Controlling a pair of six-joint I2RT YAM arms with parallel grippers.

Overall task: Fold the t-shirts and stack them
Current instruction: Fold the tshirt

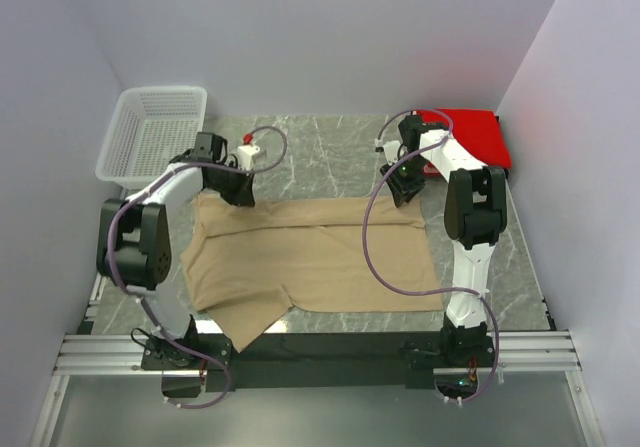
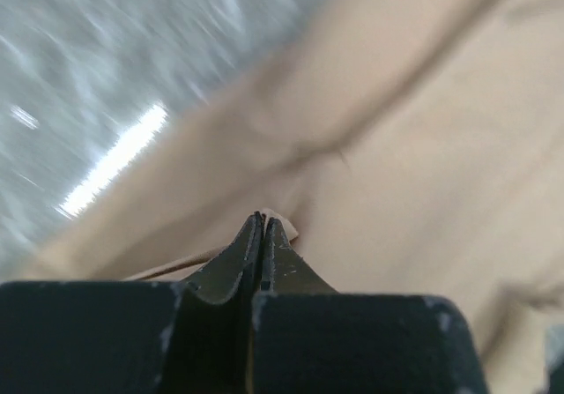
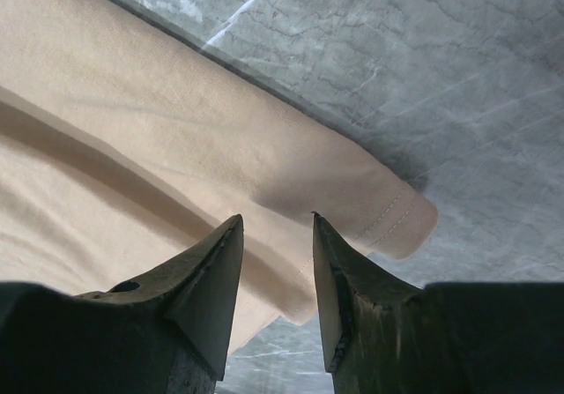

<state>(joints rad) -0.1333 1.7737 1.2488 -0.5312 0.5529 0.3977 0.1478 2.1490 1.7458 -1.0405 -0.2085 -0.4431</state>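
Observation:
The tan t-shirt [image 1: 310, 257] lies spread on the marble table, its far edge folded over. My left gripper [image 1: 238, 191] is at the shirt's far left corner, shut on a pinch of tan cloth [image 2: 280, 228]. My right gripper [image 1: 404, 189] is at the far right corner, open, its fingers just above the shirt's folded hem [image 3: 388, 209] without holding it. The red t-shirt [image 1: 470, 135] lies folded at the far right of the table, behind the right arm.
A white mesh basket [image 1: 152, 135] stands at the far left corner. White walls close in on three sides. The metal rail [image 1: 320, 357] with the arm bases runs along the near edge.

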